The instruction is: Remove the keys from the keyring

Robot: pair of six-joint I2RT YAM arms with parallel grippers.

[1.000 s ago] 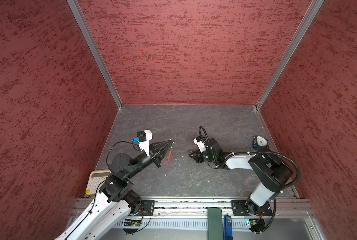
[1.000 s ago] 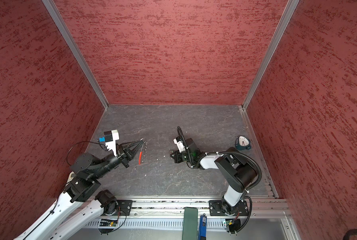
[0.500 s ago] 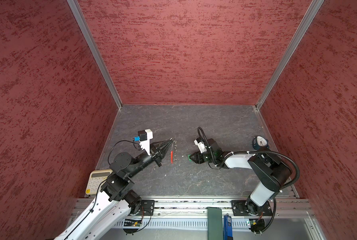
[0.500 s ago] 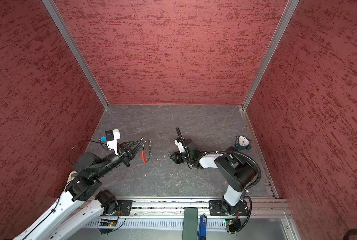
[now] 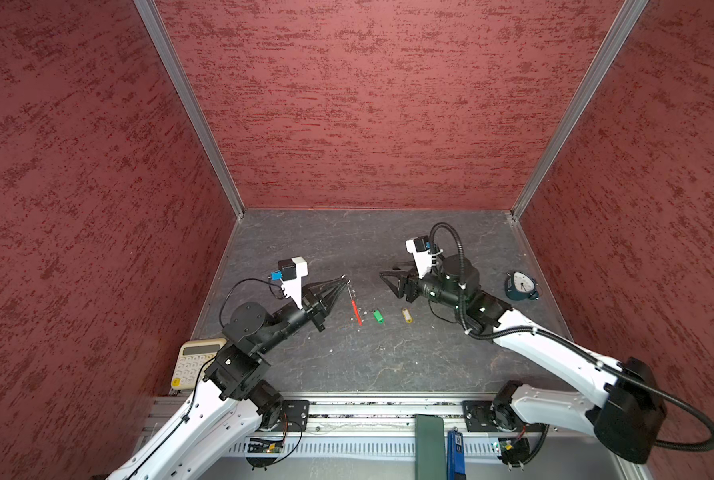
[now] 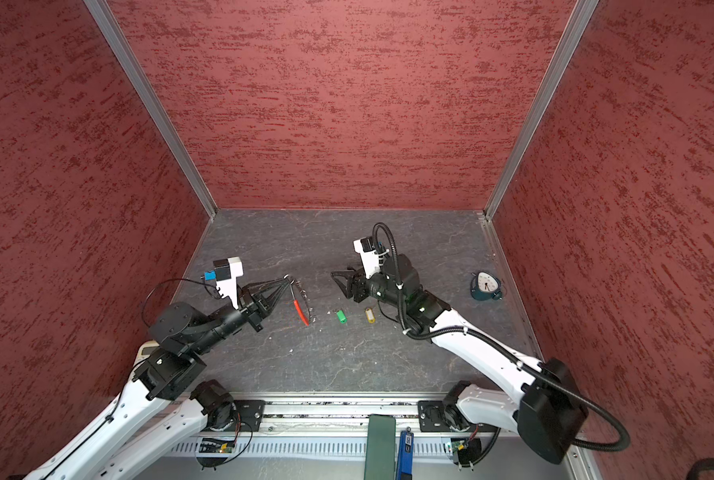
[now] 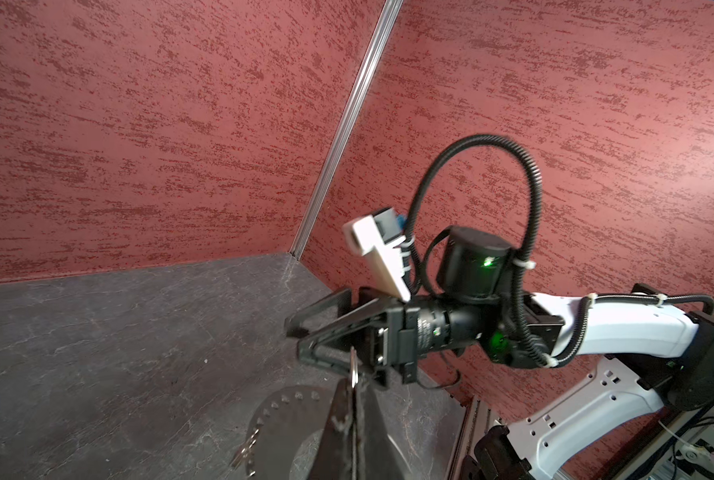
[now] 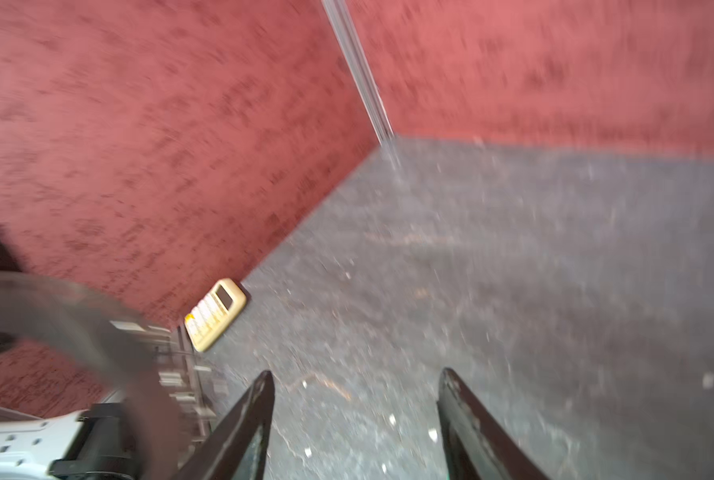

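Table (image 5: 388, 365), dark grey, fills the lower centre of both top views between red walls. Left of centre, the left gripper (image 5: 344, 286) is pinched fully together on the thin wire of the keyring (image 5: 355, 311). The keyring's red sleeve slants toward the bottom of the frame from the fingertips. Its low end hangs well clear of the table. Right of centre, the right gripper (image 5: 389, 284) stands with jaws well apart. The blurred right wrist view shows nothing between its fingers (image 8: 255, 411).

At the lower left edge lies a calculator (image 5: 195, 361) and at the right edge a clock (image 5: 521, 286), both well apart from the work.

At centre, the green key (image 5: 378, 316) and the yellow key (image 5: 407, 314) lie flat on the table. They are apart from each other and from the keyring, and the green one is near the sleeve's low end. Both appear freed, so the task seems all but done.

Hazards, as judged:
- **Keyring on the green key.** If the keyring is let go where it hangs, it may fall across the green key and snag or flick it.
- **Slipping wire.** The grip is on bare wire, which may slip or swing. The small silver rings (image 7: 243, 455) strung on it could then slide off and scatter.
- **Low sweep.** A low pass of the empty right gripper could knock the light keys across the table.
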